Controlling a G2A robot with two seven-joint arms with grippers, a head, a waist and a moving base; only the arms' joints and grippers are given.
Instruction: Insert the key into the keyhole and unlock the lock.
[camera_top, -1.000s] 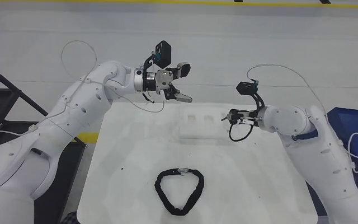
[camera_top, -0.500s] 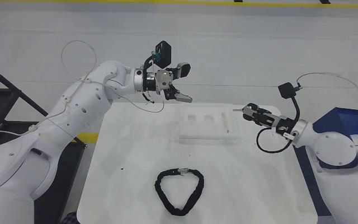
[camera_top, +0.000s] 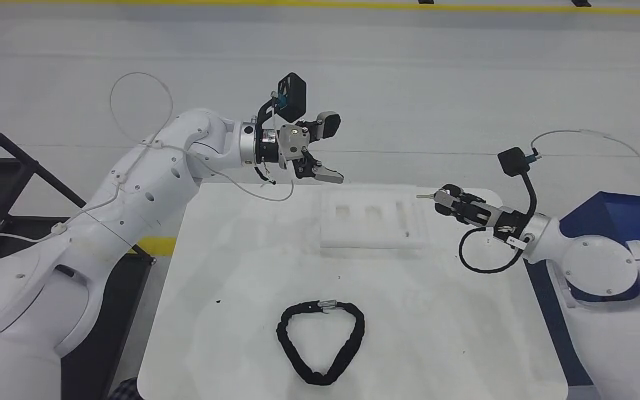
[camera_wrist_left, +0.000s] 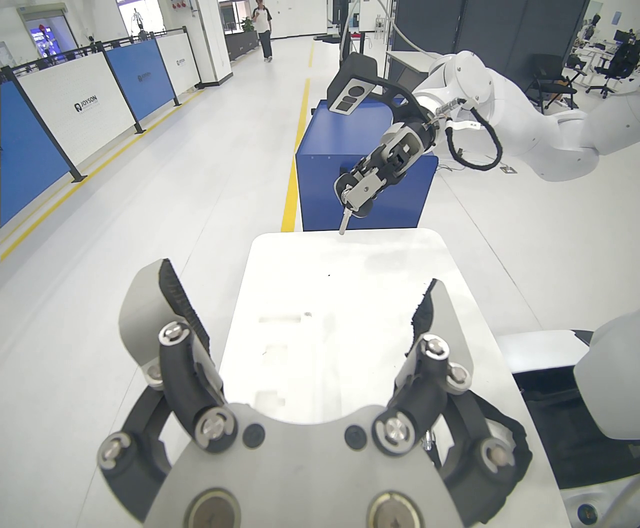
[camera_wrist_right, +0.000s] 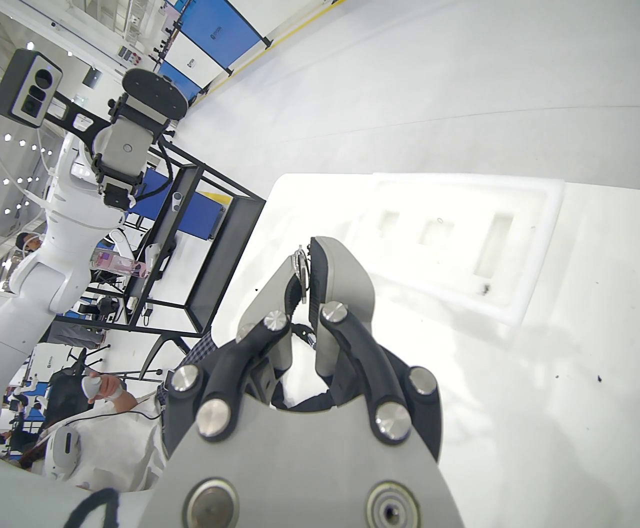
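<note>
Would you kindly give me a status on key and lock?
Left gripper open, empty. Right gripper shut on key, above table edge. Chain lock lies apart, near table front. Foam tray not blocking.

Key (camera_wrist_left: 343, 222) shiny metal; lock (camera_top: 317, 378) matt cloth-covered.

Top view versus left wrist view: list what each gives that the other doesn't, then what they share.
Top view: the whole loop of the chain lock, lying on the near half of the table, and the left claw from outside, by the table's far edge.
Left wrist view: blue-and-white barriers behind.
Both: the white table, the foam tray with recesses, both claws, the key in the shut right one. In the wrist view a dark shape by the left claw may be the chain lock.
</note>
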